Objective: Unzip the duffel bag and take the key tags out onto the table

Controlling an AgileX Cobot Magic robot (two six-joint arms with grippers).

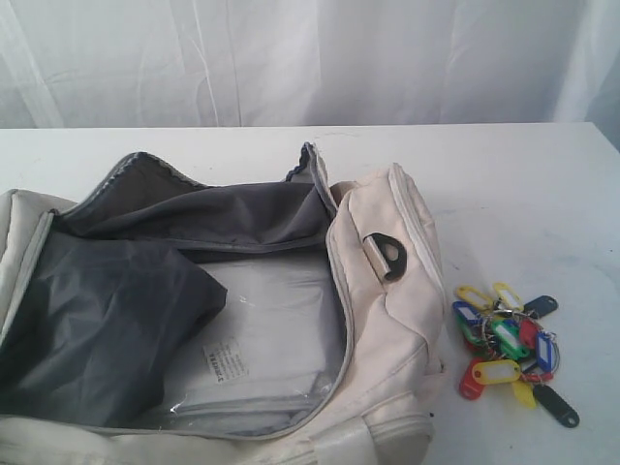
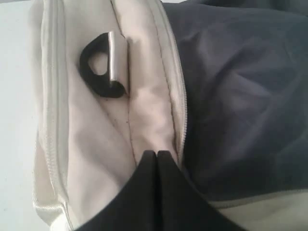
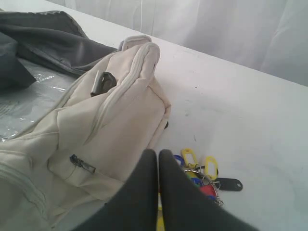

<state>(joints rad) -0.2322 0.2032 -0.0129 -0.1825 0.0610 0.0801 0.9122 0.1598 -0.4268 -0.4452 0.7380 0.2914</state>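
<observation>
The cream duffel bag lies unzipped on the white table, its dark grey lining folded open. The key tags, a bunch in yellow, green, red, blue and black, rest on the table just right of the bag's end. Neither gripper shows in the exterior view. My left gripper is closed on the fabric of the bag's beige end by a black D-ring. My right gripper is shut and empty, above the key tags, beside the bag.
A clear plastic-wrapped packet lies inside the bag. A dark zip pull hangs on the bag's side pocket. White curtain runs behind the table's far edge. Bare tabletop stretches right of and behind the tags.
</observation>
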